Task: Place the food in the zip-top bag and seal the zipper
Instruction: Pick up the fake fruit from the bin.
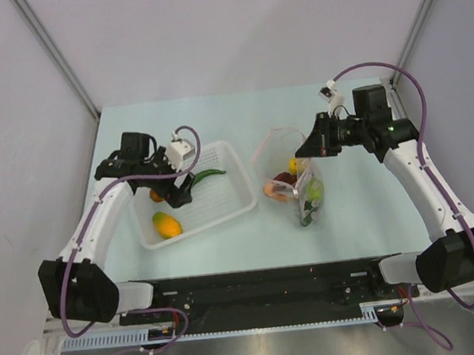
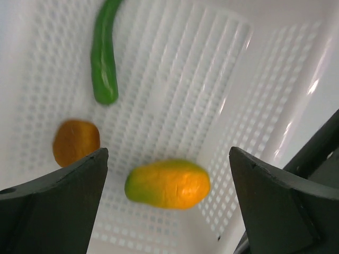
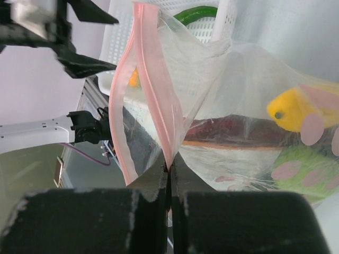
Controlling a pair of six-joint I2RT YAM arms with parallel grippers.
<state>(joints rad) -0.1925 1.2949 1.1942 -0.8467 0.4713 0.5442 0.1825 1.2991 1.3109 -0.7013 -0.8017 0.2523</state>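
Note:
My left gripper [image 2: 167, 203] hangs open over the white basket [image 1: 239, 180], its fingers well clear of a yellow-orange fruit [image 2: 167, 184]. An orange piece [image 2: 76, 142] and a green pepper [image 2: 104, 53] also lie in the basket. My right gripper [image 3: 169, 165] is shut on the zip-top bag's [image 1: 300, 195] mouth edge, pinching the pink zipper [image 3: 153, 90] and holding the mouth up and open. Inside the bag are a yellow fruit [image 3: 294, 111], a reddish-brown piece [image 3: 238, 129] and a lime-green ball [image 3: 302, 159].
The basket stands left of the bag on the pale table [image 1: 367, 206]. A black rail [image 1: 256, 281] runs along the table's near edge. Grey walls [image 1: 11, 125] close in both sides and the back.

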